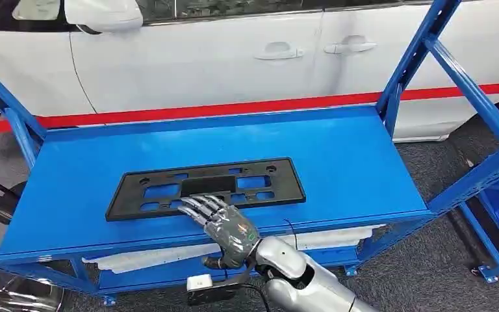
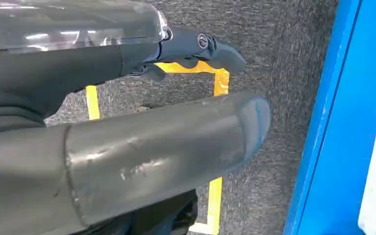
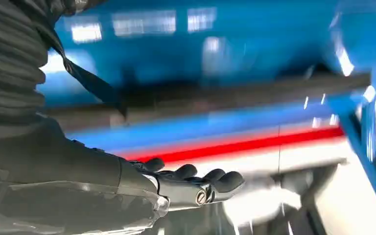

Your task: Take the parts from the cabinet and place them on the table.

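Observation:
A flat black plastic part (image 1: 208,184) with several rectangular cut-outs lies across the middle of the blue shelf top (image 1: 351,162). My right hand (image 1: 224,221) reaches in from the near edge with its fingers stretched out flat over the part's near rim, holding nothing. In the blurred right wrist view the part (image 3: 225,95) is a dark band beyond the right hand (image 3: 186,183), whose fingers are extended. My left hand (image 2: 78,147) hangs beside a blue shelf edge (image 2: 333,122) above the floor, fingers straight and empty.
A white car (image 1: 201,58) with a red stripe stands close behind the shelf. Blue slanted uprights (image 1: 422,52) frame the right end, and another (image 1: 13,117) the left. White padding (image 1: 143,257) lies on the lower level. Yellow tape (image 2: 215,196) marks the grey carpet.

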Action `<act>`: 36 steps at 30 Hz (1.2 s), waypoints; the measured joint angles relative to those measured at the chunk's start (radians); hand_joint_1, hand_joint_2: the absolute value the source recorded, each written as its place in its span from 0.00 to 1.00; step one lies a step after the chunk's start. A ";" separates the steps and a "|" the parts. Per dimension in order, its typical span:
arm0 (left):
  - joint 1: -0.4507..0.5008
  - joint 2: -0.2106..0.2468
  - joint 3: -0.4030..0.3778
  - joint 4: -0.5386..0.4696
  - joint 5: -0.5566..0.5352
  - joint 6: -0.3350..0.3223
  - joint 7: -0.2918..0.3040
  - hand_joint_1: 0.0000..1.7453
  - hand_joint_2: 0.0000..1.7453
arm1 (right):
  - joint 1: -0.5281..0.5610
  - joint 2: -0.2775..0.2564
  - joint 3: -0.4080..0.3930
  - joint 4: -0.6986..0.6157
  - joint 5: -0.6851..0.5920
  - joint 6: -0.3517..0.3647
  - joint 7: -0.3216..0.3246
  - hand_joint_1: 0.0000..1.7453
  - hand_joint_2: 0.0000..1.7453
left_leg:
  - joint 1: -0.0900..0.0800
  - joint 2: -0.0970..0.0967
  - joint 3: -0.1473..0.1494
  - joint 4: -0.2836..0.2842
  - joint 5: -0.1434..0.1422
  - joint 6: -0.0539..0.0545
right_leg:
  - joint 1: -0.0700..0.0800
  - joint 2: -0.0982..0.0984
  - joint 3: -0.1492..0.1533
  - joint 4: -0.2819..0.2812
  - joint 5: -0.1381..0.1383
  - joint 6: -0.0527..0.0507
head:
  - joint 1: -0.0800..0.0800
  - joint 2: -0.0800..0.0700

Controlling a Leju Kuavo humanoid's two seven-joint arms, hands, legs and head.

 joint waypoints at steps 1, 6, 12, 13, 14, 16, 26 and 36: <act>0.000 -0.002 0.002 0.000 -0.002 0.001 0.000 0.00 0.00 | -0.005 0.013 0.009 0.003 0.043 -0.032 0.016 0.00 1.00 | 0.000 0.000 0.001 0.001 -0.004 -0.004 | 0.001 -0.001 0.033 -0.080 0.021 -0.006 | 0.000 0.000; -0.003 -0.004 0.009 0.000 -0.034 0.010 0.002 0.00 0.00 | -0.028 0.070 0.036 0.025 0.222 -0.149 0.125 0.00 1.00 | -0.004 0.000 -0.002 0.005 -0.006 -0.035 | 0.005 0.004 0.039 -0.101 0.015 -0.026 | 0.000 0.000; -0.005 -0.003 0.009 0.000 -0.084 0.006 0.018 0.00 0.00 | -0.108 0.146 0.037 0.205 0.389 -0.212 0.241 0.00 1.00 | 0.004 0.000 -0.153 0.323 -0.148 -0.058 | 0.002 0.000 0.043 -0.106 0.020 -0.042 | 0.000 0.000; -0.004 -0.003 0.008 0.000 -0.098 0.014 0.032 0.00 0.00 | -0.113 0.158 0.037 0.243 0.418 -0.223 0.253 0.00 1.00 | 0.005 0.000 -0.143 0.295 -0.119 -0.058 | 0.002 0.001 0.043 -0.104 0.019 -0.042 | 0.000 0.000; -0.005 -0.003 0.007 0.000 -0.109 0.022 0.050 0.00 0.00 | -0.118 0.169 0.037 0.268 0.445 -0.232 0.265 0.00 1.00 | 0.007 0.000 -0.113 0.228 -0.076 -0.058 | 0.002 0.002 0.044 -0.103 0.018 -0.041 | 0.000 0.000; -0.006 -0.001 0.006 0.000 -0.132 0.040 0.115 0.00 0.00 | -0.133 0.197 0.037 0.322 0.490 -0.250 0.282 0.00 1.00 | 0.010 0.001 -0.027 0.043 0.013 -0.054 | 0.002 0.005 0.048 -0.099 0.013 -0.036 | 0.000 0.000; -0.005 0.000 -0.013 0.001 -0.177 0.051 0.185 0.00 0.00 | -0.184 0.287 0.040 0.492 0.516 -0.187 0.288 0.00 1.00 | 0.007 0.002 -0.015 0.002 0.008 -0.005 | 0.007 0.004 -0.089 0.187 -0.135 -0.002 | 0.000 0.000; -0.006 -0.003 -0.019 0.001 -0.179 0.048 0.180 0.00 0.00 | -0.217 0.315 0.042 0.566 0.509 -0.176 0.288 0.00 1.00 | -0.002 -0.002 -0.012 0.008 0.001 -0.034 | 0.019 0.005 0.034 -0.095 0.018 -0.036 | 0.000 0.000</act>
